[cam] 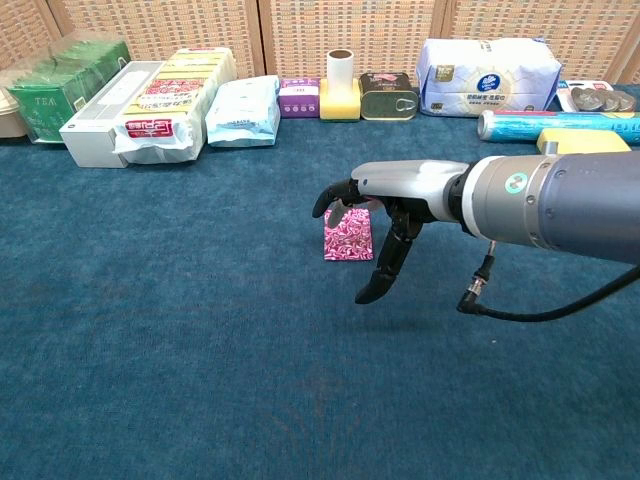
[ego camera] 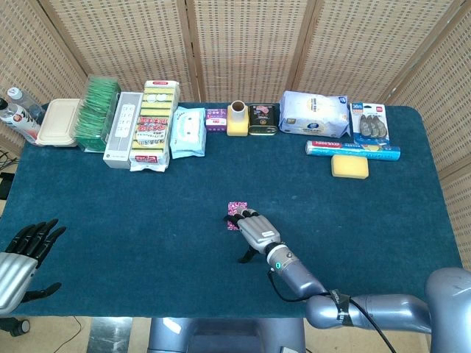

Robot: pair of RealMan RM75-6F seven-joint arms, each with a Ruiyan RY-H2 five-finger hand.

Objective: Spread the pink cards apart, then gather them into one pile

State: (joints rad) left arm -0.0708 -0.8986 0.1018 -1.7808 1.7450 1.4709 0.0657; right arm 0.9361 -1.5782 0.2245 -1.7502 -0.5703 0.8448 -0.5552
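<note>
Cards [cam: 346,238] in one neat pile, unspread; right hand [cam: 372,212] hovers above, fingers apart, empty; left hand [ego camera: 20,254] idle, open
</note>
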